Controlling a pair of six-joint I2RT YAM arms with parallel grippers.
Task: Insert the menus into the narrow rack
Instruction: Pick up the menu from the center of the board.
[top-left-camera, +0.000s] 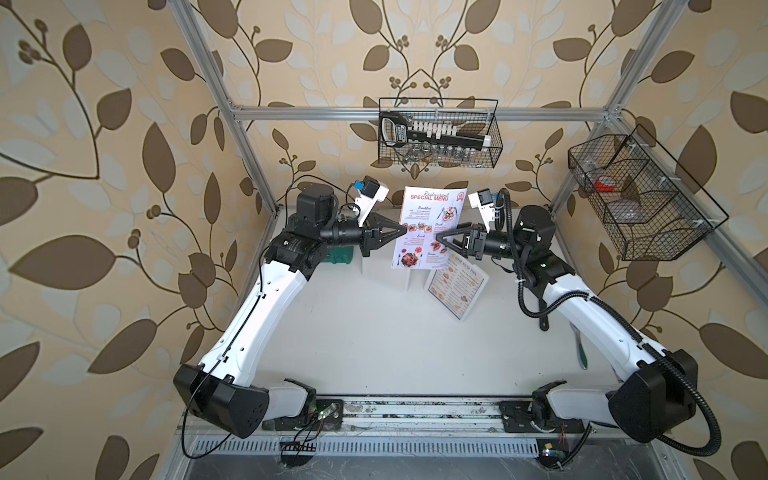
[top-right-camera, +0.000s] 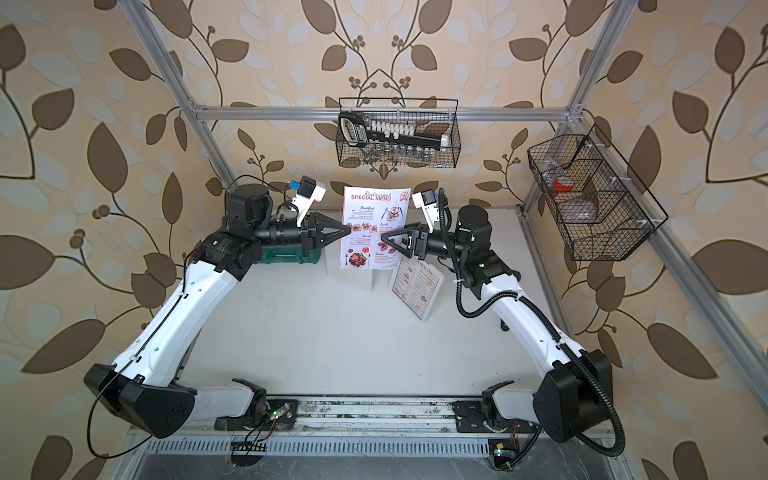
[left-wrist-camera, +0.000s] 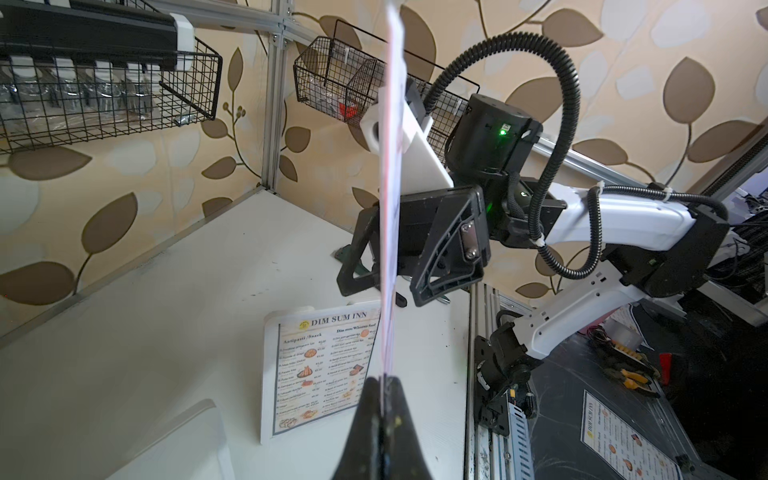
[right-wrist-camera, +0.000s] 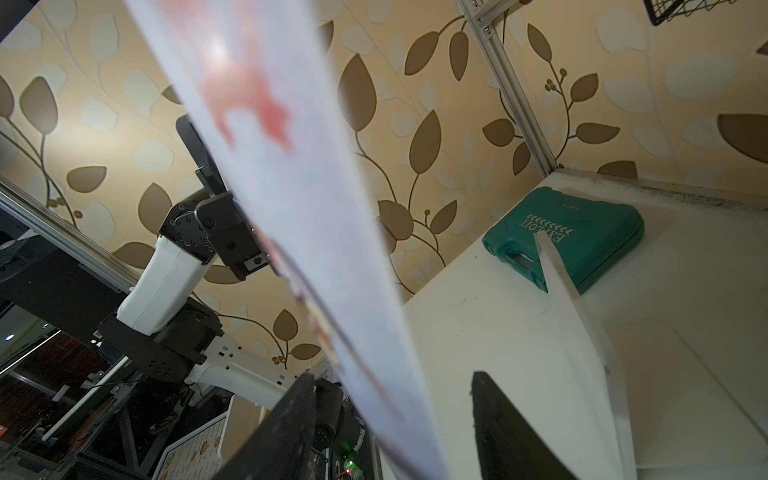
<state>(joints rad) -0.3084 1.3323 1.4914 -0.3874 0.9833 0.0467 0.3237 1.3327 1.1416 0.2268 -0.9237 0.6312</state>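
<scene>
Special Menu (top-left-camera: 428, 226) hangs upright, long axis vertical, just above the rack (top-left-camera: 386, 278). Our left fingers (left-wrist-camera: 374, 436) clench its left edge; our right fingers (right-wrist-camera: 498, 424) straddle the opposite edge, released. Dim Sum Inn menu (top-left-camera: 455, 286) sits on the desk (top-left-camera: 374, 340), nearer our right arm.

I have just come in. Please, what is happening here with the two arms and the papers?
The left pincer is shut on one side edge of the Special Menu and holds it upright in the air, roughly over the white rack. The right pincer is at the opposite edge, its jaws apart on either side of the sheet, so it does not grip it yet. The Dim Sum Inn menu sits beside the rack, and neither arm touches it.
</scene>
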